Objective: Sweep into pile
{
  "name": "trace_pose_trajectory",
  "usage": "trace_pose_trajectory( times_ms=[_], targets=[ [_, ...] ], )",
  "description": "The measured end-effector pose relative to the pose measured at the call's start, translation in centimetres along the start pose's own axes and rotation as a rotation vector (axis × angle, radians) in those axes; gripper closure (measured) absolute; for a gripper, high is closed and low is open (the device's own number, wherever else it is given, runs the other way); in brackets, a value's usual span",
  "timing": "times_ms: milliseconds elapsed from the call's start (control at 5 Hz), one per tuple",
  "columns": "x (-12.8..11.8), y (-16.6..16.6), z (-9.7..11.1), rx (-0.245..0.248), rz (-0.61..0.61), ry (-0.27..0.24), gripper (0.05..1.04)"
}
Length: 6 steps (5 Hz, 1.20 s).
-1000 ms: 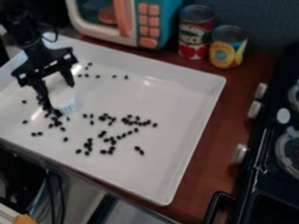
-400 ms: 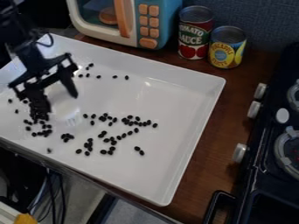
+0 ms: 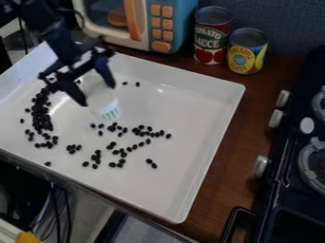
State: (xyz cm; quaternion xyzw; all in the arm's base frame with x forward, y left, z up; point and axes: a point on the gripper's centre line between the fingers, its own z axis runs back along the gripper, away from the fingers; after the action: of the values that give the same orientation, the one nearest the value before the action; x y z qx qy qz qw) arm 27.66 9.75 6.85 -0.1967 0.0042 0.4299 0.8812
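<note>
The black gripper (image 3: 98, 92) hangs over the upper left part of the white tray (image 3: 209, 92), its two fingers apart on either side of a white brush (image 3: 101, 98), which it holds. The brush's pale green bristles point down towards the tray floor. Left of the gripper, many small black beans (image 3: 41, 114) form a dense, curved band. Other beans (image 3: 115, 152) lie scattered in loose groups across the tray's middle, below and right of the brush. Two more beans (image 3: 137, 84) sit near the back, right of the gripper.
Behind the tray stands a toy microwave (image 3: 152, 23), with a red can (image 3: 211, 38) and a yellow can (image 3: 247, 51) to its right. A black toy stove (image 3: 298, 166) with silver knobs is at the right. The tray's raised walls surround the beans.
The gripper and brush have moved right and slightly up from the tray's left side. The dense bean band at the left now shows where the gripper was.
</note>
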Motion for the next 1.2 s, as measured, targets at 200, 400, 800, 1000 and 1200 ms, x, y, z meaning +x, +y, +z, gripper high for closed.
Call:
trace_pose_trajectory(
  times_ms=[200, 400, 800, 1000, 1200],
  targets=[
    [-2.8, -2.6, -2.4, -0.003, -0.059, 0.042, 0.375],
    [-5.7, -5.2, -4.2, -0.016, -0.117, 0.055, 0.375],
    [-8.1, -8.5, -5.6, -0.057, -0.222, -0.002, 0.375],
    [-7.8, -8.8, -6.5, -0.034, -0.246, -0.040, 0.375],
    [-6.8, -8.4, -7.9, -0.002, -0.266, -0.085, 0.374]
  ],
)
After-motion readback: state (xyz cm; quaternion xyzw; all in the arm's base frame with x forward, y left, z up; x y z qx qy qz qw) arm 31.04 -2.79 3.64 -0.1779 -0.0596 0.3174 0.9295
